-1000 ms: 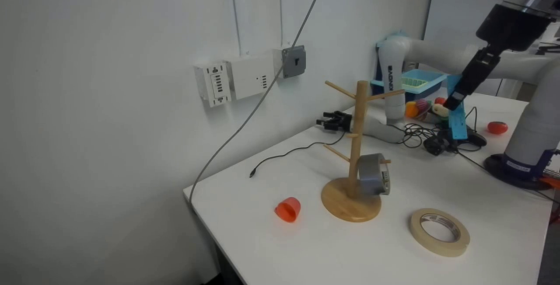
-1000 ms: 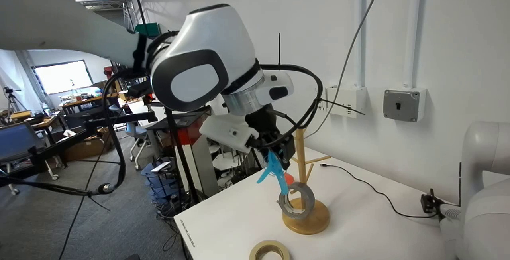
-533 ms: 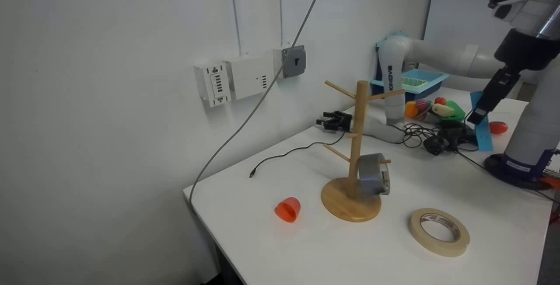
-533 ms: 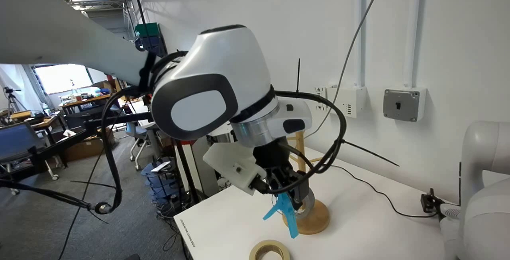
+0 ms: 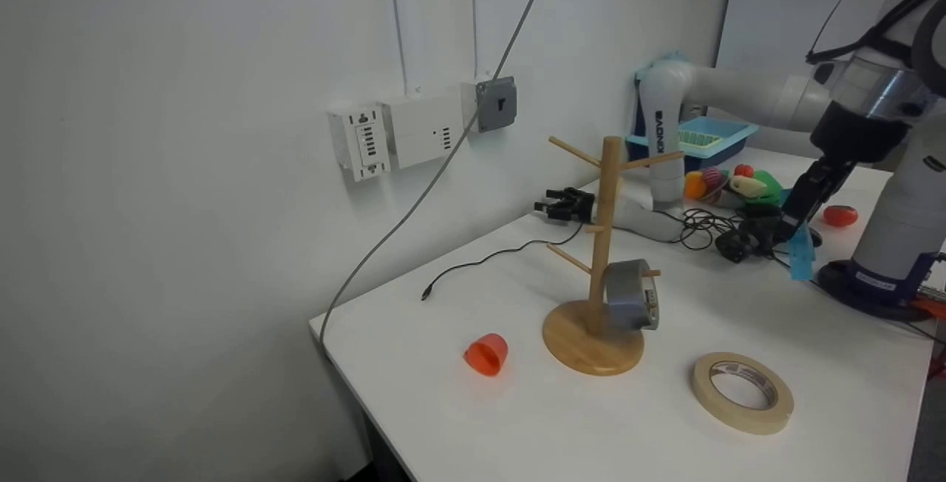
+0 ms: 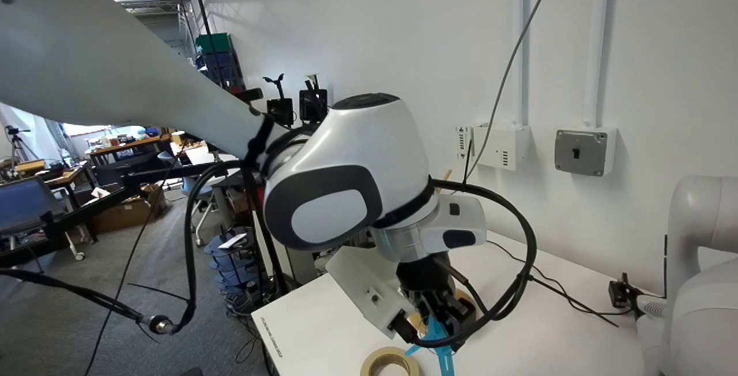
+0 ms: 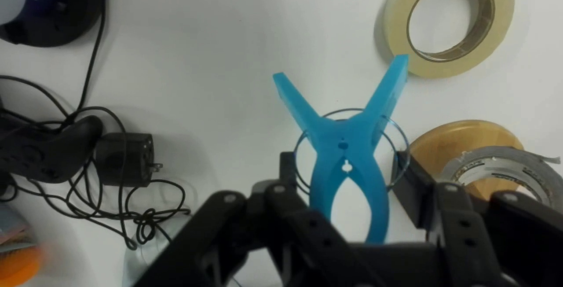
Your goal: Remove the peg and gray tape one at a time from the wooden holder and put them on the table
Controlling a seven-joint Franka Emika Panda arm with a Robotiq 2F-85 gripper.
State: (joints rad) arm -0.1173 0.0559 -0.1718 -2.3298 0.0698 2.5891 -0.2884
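Observation:
My gripper (image 7: pixel 347 168) is shut on the light-blue peg (image 7: pixel 345 139), its fingers at the wire rings on either side. The peg's two legs point away from the gripper. In both exterior views the gripper (image 5: pixel 788 229) holds the peg (image 5: pixel 801 254) (image 6: pixel 445 358) well above the white table (image 5: pixel 458 423). The gray tape (image 5: pixel 627 297) hangs on a low arm of the wooden holder (image 5: pixel 607 201). In the wrist view the tape (image 7: pixel 501 152) and the holder's base (image 7: pixel 462 137) lie right of the gripper. The arm hides most of the holder in an exterior view.
A tan tape roll (image 5: pixel 706 393) lies flat before the holder; it also shows in the wrist view (image 7: pixel 396 23). An orange cup (image 5: pixel 485 354) lies near the holder. Black cables, an adapter (image 7: pixel 125 159), toy foods and a Kinova arm (image 5: pixel 661 127) are around the far side.
My gripper has come down toward the table with the peg in it. It has also shifted sideways. The gray tape, holder and tan roll have not moved.

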